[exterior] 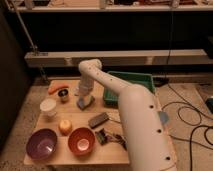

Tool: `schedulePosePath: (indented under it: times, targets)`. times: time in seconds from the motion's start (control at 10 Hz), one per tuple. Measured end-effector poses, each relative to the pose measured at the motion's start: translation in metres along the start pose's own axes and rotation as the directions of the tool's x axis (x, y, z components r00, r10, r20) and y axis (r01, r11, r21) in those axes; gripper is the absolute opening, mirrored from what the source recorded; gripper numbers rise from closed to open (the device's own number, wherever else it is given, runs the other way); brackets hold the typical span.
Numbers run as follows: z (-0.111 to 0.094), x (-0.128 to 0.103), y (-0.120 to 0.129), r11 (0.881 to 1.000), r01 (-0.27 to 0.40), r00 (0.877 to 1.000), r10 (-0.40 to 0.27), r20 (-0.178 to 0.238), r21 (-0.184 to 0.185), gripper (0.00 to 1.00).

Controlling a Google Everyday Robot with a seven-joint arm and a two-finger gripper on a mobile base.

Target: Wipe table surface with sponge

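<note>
Hanging low over the counter (76, 118), our hand (84, 96) sits right above the sponge (86, 104) and covers its top; we cannot tell whether it is clamped on it or released. The sponge lies mid-counter, just left of the green tray (131, 79), partly hidden by our arm. Left of the sponge are a small dark cup (63, 95) and a carrot (57, 87). Nearer us lie a dark block (98, 119) and an orange bowl (81, 140); the dark bits (107, 136) beside the arm we cannot make out
</note>
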Motion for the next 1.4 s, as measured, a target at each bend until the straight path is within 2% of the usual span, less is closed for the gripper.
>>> schedulePosePath:
  times: [0.2, 0.5, 0.8, 0.9, 1.1, 1.4]
  targets:
    - [0.0, -0.015, -0.004, 1.0, 0.031, 0.999, -0.031, 0.011, 0.004, 0.0]
    - [0.003, -0.038, 0.007, 0.996, 0.084, 0.996, -0.084, 0.018, -0.001, 0.0]
    - [0.009, -0.056, 0.037, 0.993, 0.113, 0.993, -0.113, 0.028, -0.017, 0.0]
    - [0.011, -0.056, 0.046, 0.993, 0.113, 0.993, -0.112, 0.03, -0.022, 0.0]
    - [0.012, -0.042, 0.067, 0.996, 0.085, 0.996, -0.084, 0.03, -0.03, 0.0]
    - [0.004, -0.021, 0.078, 0.999, 0.036, 0.999, -0.036, 0.014, -0.017, 0.0]
